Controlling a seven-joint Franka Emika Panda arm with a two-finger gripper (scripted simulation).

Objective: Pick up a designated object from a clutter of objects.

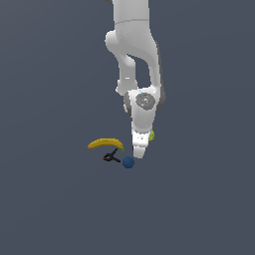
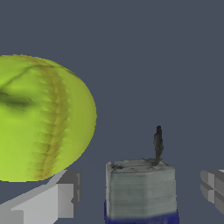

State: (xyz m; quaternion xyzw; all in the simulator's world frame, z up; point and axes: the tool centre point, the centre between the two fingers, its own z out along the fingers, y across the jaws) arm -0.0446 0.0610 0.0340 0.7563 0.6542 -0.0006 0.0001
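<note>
Whitish-grey block with a dark-blue base, sitting right in the gap of the tool.

Wrist view has one finger on each side of the block, spread apart and not touching it, so the tool is open and lined up to close on it, I'd guess. The yellow-green ball is just beyond one finger, close enough that it might get nudged. In the exterior view the arm is low over the counter and hides the block. The blue ball is just left of the tool tip, then the black-and-red clamp and banana further left, so it's a tight reach into the clutter.
</note>
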